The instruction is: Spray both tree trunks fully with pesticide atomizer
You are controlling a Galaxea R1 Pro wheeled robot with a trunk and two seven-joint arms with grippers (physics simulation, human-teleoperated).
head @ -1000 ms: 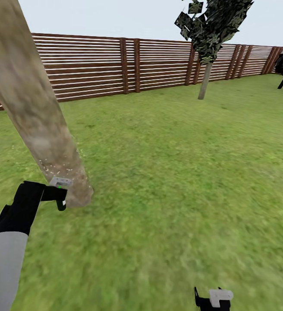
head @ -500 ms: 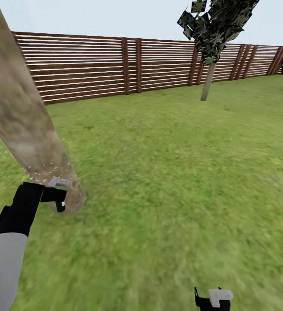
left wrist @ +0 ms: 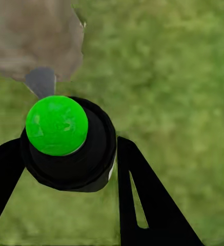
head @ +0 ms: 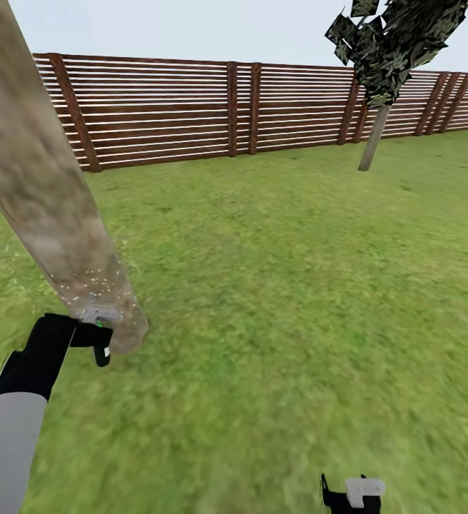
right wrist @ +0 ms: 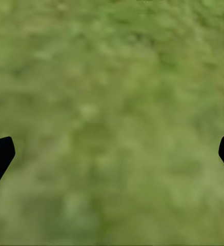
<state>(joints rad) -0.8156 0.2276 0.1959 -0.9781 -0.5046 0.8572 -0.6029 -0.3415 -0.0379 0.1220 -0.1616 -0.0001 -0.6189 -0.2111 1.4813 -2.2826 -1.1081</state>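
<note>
Trunk [head: 45, 207] leans over the lawn [head: 298, 285], speckled with pesticide [head: 91, 285] near its base. Your left gripper [left wrist: 65, 169] clamps the atomizer [left wrist: 65, 138] beside it. Your right gripper [right wrist: 112, 154] hangs wide open, holding nothing.

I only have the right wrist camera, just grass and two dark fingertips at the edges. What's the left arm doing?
Observer: The left gripper is shut on the atomizer, a black body with a green cap.
Operator: Is it near a tree?
Observer: Yes, its grey nozzle points at the base of the thick leaning trunk.
Operator: Any spray landing?
Observer: Whitish specks dot the lower trunk just above the gripper.
Operator: And the second tree?
Observer: A thin-trunked leafy tree stands far off by the fence.
</note>
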